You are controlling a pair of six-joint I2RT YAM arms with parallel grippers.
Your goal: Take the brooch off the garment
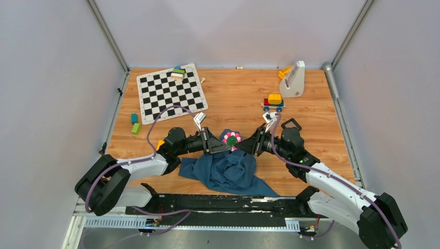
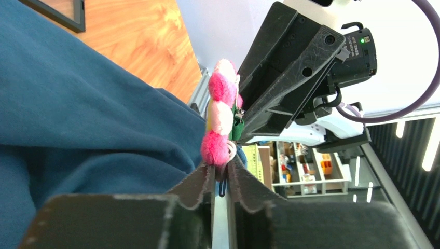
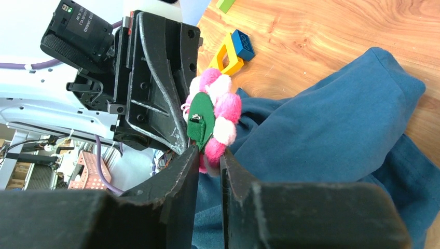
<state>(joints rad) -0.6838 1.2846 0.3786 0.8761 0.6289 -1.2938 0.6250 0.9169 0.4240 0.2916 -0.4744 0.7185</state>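
Brooch (image 1: 231, 139) at frame centre, at upper edge of garment (image 1: 228, 174), left gripper (image 2: 220, 174) clenched on one petal edge, right gripper (image 3: 207, 158) clenched on the opposite edge

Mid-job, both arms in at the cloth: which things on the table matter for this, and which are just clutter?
In the job:
brooch
garment
left gripper and right gripper, both shut on the brooch

Lying about:
chessboard
green blocks
toy car
white stand
black frame
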